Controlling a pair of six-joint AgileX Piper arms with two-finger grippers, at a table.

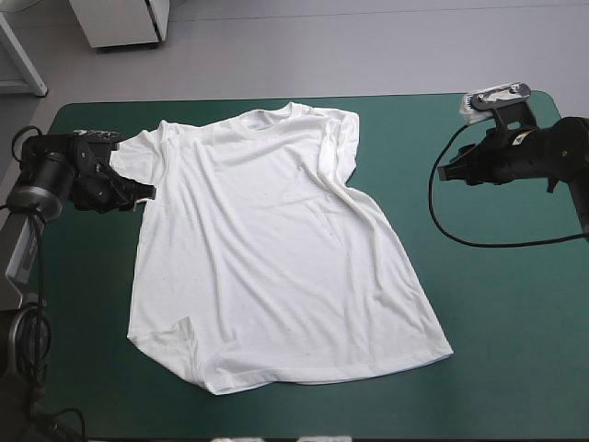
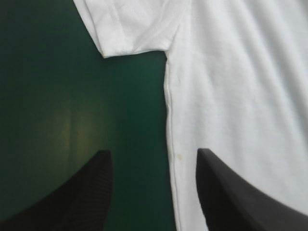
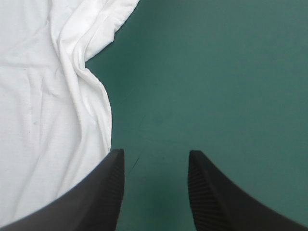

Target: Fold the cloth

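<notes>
Left tool (image 2: pixel 151 150), right tool (image 3: pixel 156 151) gape near flat T-shirt (image 1: pixel 276 239).

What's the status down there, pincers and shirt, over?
Left pincer open, at the T-shirt's side edge near a sleeve. Right pincer open over bare table, beside it. T-shirt spread flat, unfolded, one sleeve rumpled. Nothing in the way.
</notes>
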